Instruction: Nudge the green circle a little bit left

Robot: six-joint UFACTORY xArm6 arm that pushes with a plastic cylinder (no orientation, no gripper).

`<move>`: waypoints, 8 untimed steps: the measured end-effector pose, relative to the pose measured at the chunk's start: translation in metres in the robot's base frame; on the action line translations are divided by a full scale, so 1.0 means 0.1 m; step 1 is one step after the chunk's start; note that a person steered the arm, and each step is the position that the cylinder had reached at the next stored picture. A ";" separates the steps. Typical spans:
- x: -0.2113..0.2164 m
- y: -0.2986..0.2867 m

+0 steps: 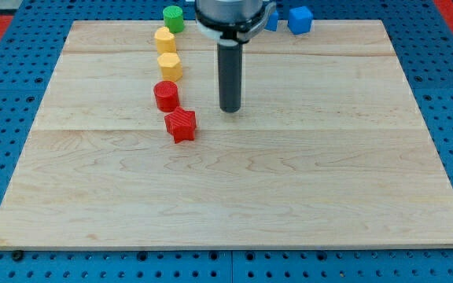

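1. The green circle (173,17) sits at the board's top edge, left of centre, untouched
2. My tip (230,108), a bare rod with no jaws, stands mid-board, right of the red blocks
3. Approach step: I judge I must reach the circle's right side, then push left

1. The arm's pale grey end housing (234,17) sat at the top centre of the frame, cut off by the upper edge.
2. The dark rod (230,71) hung straight down from it, upright.
3. My tip (230,109) stood in the upper middle of the frame.
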State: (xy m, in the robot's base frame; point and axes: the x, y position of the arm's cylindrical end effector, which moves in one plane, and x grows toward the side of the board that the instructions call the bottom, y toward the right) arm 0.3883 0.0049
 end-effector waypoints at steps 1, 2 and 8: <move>-0.41 -0.02; -0.80 -0.08; -1.96 -0.64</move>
State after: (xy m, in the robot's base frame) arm 0.1919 -0.0592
